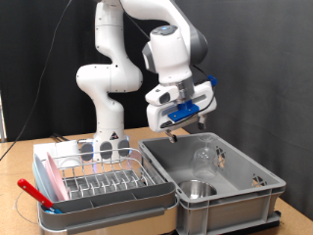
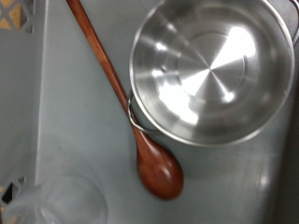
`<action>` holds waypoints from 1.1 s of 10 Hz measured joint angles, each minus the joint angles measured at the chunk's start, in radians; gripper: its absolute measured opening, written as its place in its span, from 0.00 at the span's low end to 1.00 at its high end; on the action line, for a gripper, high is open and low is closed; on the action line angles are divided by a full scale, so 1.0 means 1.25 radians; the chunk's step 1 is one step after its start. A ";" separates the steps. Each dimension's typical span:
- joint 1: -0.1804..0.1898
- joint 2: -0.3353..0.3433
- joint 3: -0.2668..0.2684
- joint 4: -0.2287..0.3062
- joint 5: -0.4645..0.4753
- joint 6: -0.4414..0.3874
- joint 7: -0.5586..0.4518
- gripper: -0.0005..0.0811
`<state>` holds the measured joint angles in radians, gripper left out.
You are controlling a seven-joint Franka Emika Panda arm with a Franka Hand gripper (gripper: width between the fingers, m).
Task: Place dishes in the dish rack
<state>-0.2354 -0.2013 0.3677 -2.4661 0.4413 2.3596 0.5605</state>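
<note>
Steel bowl (image 1: 197, 188) & glass (image 1: 204, 155) both in grey crate (image 1: 256, 192), not racked. Dish rack (image 1: 103, 181) w/o either. Tool (image 1: 185, 129) hovers over crate; it's open.

The dish rack (image 1: 103, 181) is placed at the exterior view's left of the crate (image 1: 215, 181) (just beside it). In the crate, the bowl (image 2: 207, 70) is touched by a spoon (image 2: 121, 103); the glass (image 2: 65, 201) is found near.

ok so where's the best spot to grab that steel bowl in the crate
Probably the rim of the steel bowl, coming straight down with one finger inside and one outside. It sits upright and open-topped in the grey crate, and the wooden spoon touches one edge, so pick the rim opposite it.
</note>
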 joint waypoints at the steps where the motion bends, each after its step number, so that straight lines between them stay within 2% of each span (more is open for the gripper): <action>1: 0.000 0.016 0.022 0.003 -0.027 0.017 0.046 1.00; 4: 0.006 0.084 0.092 0.016 -0.124 0.085 0.160 1.00; 6: 0.012 0.133 0.124 0.026 -0.176 0.122 0.220 1.00; 8: 0.015 0.190 0.136 0.032 -0.247 0.163 0.289 1.00; 11: 0.015 0.271 0.124 0.040 -0.375 0.218 0.395 1.00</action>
<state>-0.2168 0.1369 0.5223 -2.4164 -0.0279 2.6318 1.0545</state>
